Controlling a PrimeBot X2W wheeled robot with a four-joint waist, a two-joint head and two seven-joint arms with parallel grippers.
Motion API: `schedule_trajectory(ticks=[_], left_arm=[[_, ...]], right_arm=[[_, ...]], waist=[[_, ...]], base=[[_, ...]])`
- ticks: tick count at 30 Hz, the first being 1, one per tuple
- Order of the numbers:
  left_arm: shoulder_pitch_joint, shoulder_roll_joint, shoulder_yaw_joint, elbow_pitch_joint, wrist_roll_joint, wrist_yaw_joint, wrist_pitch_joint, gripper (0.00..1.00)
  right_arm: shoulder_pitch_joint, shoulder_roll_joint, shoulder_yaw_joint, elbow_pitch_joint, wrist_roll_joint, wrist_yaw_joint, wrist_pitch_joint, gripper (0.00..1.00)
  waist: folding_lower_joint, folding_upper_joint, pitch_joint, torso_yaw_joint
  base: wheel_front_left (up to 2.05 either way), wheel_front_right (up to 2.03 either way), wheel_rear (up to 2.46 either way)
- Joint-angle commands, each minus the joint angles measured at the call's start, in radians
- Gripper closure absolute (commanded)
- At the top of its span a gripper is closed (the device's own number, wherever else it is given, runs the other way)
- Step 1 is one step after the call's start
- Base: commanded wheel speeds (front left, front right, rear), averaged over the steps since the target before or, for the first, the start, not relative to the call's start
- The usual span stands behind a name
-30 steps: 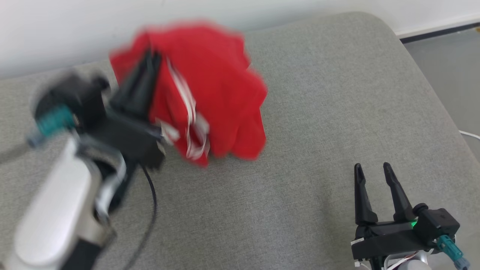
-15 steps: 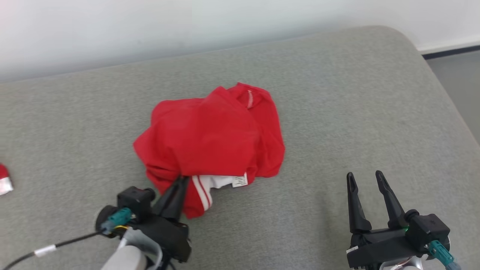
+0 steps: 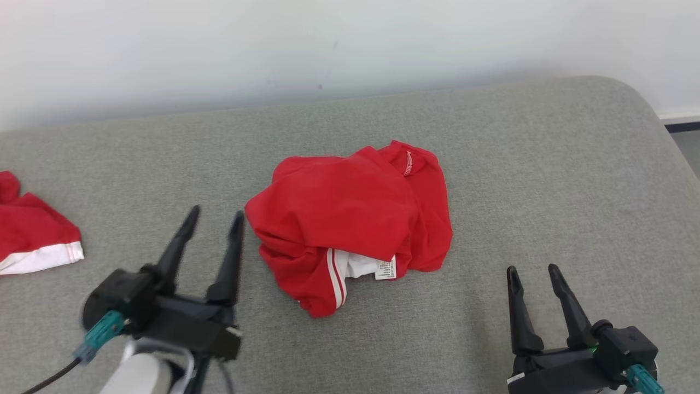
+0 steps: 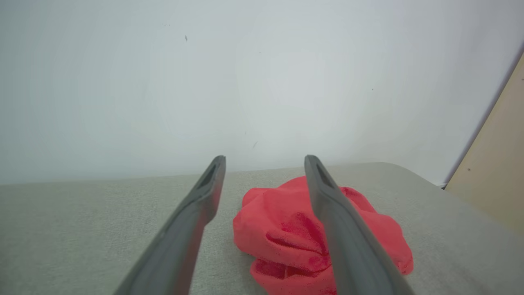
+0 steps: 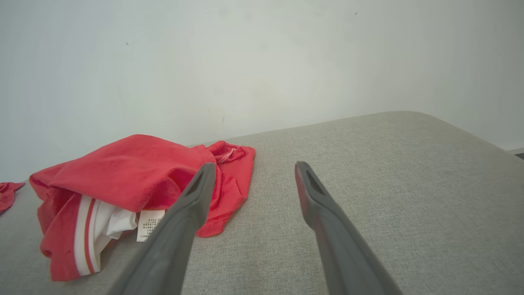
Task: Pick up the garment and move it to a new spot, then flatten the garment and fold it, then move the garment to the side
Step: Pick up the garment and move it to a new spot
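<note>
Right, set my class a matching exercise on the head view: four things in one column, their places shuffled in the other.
1 crumpled red garment
2 left hand
3 right hand
4 second red garment

A lower right corner, open
B far left edge
C middle of the grey cushion
D lower left, open, beside the crumpled garment

Pairs: 1-C, 2-D, 3-A, 4-B

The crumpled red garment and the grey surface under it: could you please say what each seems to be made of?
The crumpled red garment looks like soft matte knit fabric, perhaps cotton or a blend: it slumps in loose folds and carries a white sewn-in label. The grey surface looks like woven upholstery over padding: fine flecked weave, rounded corner.
</note>
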Motion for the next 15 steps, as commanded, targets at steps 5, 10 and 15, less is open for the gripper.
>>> schedule_trajectory(ticks=[5, 10, 15], left_arm=[[0.068, 0.056, 0.051, -0.035, 0.058, 0.064, -0.01, 0.0], [0.196, 0.057, 0.164, -0.081, 0.101, 0.105, -0.011, 0.0], [0.278, 0.018, 0.238, -0.095, 0.165, 0.072, -0.012, 0.0]], right_arm=[[-0.012, -0.001, -0.015, -0.013, -0.007, -0.002, -0.001, 0.0], [0.0, -0.001, -0.034, -0.022, -0.017, -0.002, -0.001, 0.0], [0.005, -0.001, -0.043, -0.023, -0.024, -0.002, -0.001, 0.0]], waist=[[0.0001, 0.0001, -0.013, 0.019], [0.0001, 0.0001, -0.013, 0.03], [0.0001, 0.0001, -0.013, 0.047]], base=[[0.0, 0.0, 0.0], [0.0, 0.0, 0.0], [0.0, 0.0, 0.0]])
